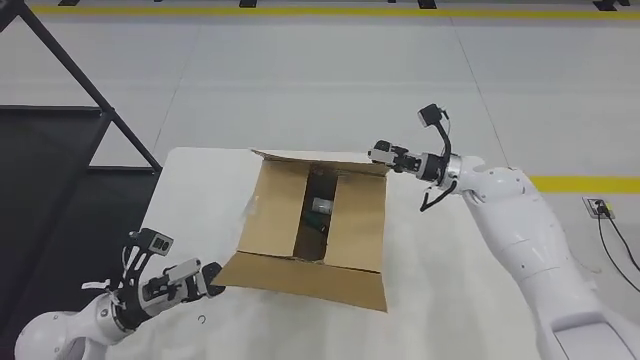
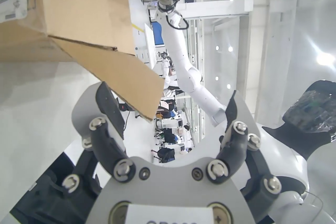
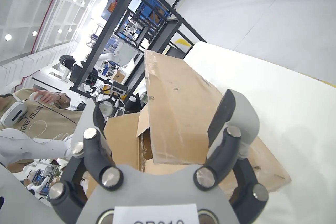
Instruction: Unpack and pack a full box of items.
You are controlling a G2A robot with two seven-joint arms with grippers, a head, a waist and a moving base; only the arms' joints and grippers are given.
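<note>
Both sets of jaws were held apart: left gripper (image 1: 209, 281) lower left, right gripper (image 1: 377, 152) upper right of box (image 1: 360, 222). Flaps (image 1: 272, 210) could be torn if pulled unevenly.

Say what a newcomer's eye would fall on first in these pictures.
A brown cardboard box sits in the middle of the white table, its top flaps parted over dark items inside. The left gripper is at the box's near corner and the right gripper at the far opposite corner, both open at a flap edge.
</note>
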